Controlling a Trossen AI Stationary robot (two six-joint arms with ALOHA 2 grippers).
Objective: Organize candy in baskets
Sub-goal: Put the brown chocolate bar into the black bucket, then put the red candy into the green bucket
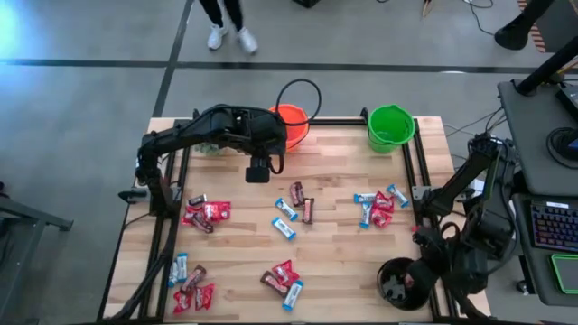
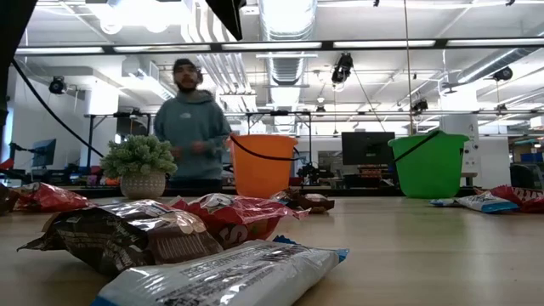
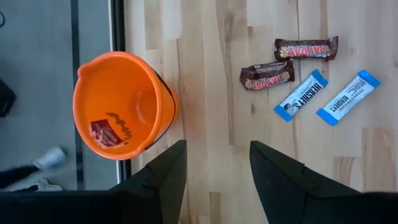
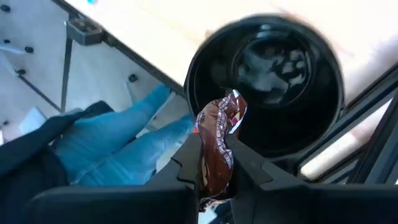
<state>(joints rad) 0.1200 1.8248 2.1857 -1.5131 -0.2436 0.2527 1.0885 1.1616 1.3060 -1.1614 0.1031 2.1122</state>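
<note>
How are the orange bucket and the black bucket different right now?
The orange bucket sits at the table's far edge; the black bucket sits at the near right corner. The orange bucket already holds one red candy; nothing can be made out in the black bucket. The open, empty left gripper hangs beside the orange one, while the right gripper holds a brown candy above the black one. Both are small, round and upright.
</note>
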